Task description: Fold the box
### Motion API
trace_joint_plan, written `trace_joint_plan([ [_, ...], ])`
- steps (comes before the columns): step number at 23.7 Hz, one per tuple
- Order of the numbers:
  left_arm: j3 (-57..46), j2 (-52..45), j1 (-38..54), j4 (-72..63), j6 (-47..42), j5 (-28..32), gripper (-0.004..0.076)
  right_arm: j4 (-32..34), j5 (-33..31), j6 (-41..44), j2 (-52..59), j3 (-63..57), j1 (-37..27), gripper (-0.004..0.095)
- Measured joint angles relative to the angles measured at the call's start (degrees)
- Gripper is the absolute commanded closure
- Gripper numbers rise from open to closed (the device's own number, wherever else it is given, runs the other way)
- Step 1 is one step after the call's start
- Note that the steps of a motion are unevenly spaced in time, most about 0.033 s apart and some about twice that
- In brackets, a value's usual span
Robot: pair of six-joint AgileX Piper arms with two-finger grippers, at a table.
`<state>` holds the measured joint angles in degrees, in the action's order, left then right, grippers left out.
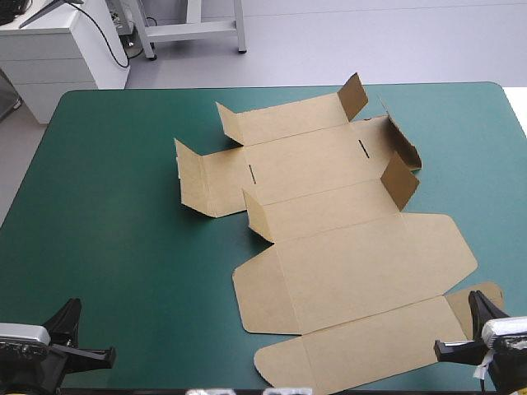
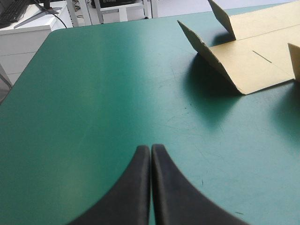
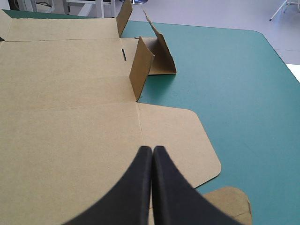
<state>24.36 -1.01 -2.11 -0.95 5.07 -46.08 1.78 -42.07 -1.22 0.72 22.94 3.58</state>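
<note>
The brown box (image 1: 329,214) lies as a cut sheet, mostly flat, across the middle and right of the teal-green table, with several small flaps raised along its far and left parts. My left gripper (image 1: 70,317) rests at the near left corner, shut and holding nothing. In the left wrist view its fingers (image 2: 151,151) meet over bare cover, and the box's raised left flap (image 2: 211,56) stands well ahead. My right gripper (image 1: 478,300) sits at the near right, shut. Its fingertips (image 3: 152,151) hover over a rounded flap at the box's near right end.
White cabinets (image 1: 62,45) and a table frame stand beyond the far edge. Bare teal-green cover (image 1: 107,214) fills the left half of the table. The table's right edge (image 1: 515,123) lies close beyond the box.
</note>
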Motion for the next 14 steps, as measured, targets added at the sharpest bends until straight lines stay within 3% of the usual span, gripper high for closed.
trace_joint_plan([
  [7,0.00,0.00,0.00,0.00,0.00,0.00,0.0731,0.00,0.08,-0.25,0.00,0.00,0.00,0.0923],
  [14,0.00,0.00,0.00,0.00,-0.25,0.00,0.0731,-0.01,4.35,-0.77,-2.43,0.93,0.00,0.0923],
])
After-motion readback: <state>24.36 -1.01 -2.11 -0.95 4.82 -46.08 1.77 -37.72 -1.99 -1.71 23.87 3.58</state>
